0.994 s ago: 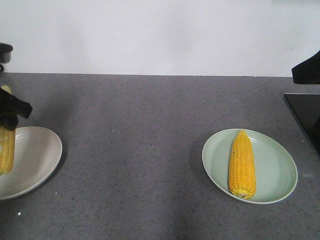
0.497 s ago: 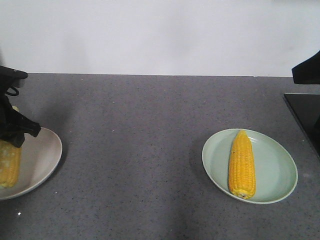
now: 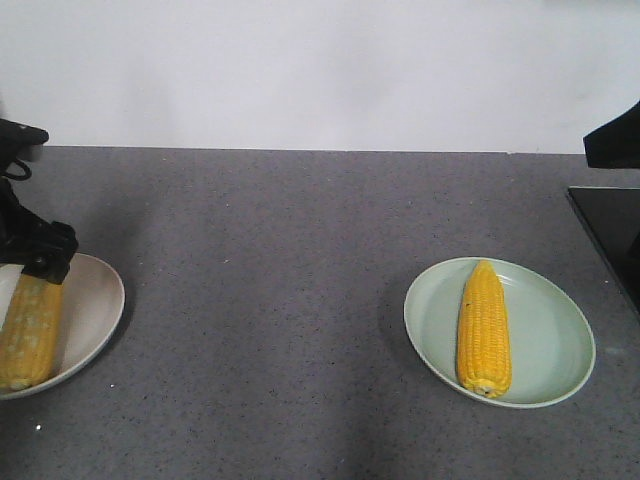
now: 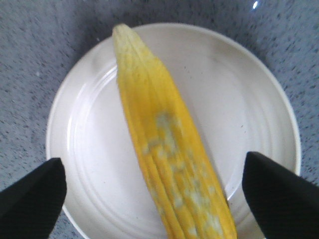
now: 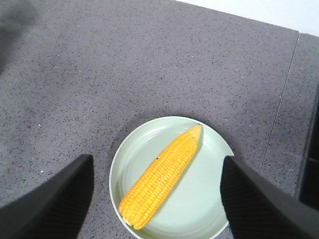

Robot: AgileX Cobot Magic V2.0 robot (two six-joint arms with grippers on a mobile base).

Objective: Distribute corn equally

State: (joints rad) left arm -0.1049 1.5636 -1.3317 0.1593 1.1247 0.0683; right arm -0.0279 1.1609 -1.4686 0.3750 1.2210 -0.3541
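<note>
A speckled grey countertop [image 3: 300,260] runs back to a plain white wall [image 3: 320,70], with a dark panel [image 3: 610,235] at its right edge.

2 plates sit well apart on it. On the left is a white plate [image 3: 95,300], partly cut off by the picture's edge, and 1 corn cob [image 3: 30,330] lies across it, its near end by the plate's front rim. In the left wrist view this left cob [image 4: 167,149] lies flat on the white plate [image 4: 249,89], its pale tapered tip [image 4: 122,32] pointing away from the camera; the close kernels are blurred and show whitish patches.

The left gripper [image 4: 154,186] sits just above that cob with its 2 black fingers [image 4: 32,191] spread wide to either side, touching neither cob nor, as far as the view shows, the plate.

On the right is a pale green plate [image 3: 545,330] with a second cob [image 3: 483,328] lying lengthwise on it. From the right wrist view this cob [image 5: 162,181] lies at a slant on the green plate [image 5: 209,209]. The right gripper [image 5: 157,199] hangs high over it, fingers [image 5: 55,199] spread wide apart and holding nothing.
</note>
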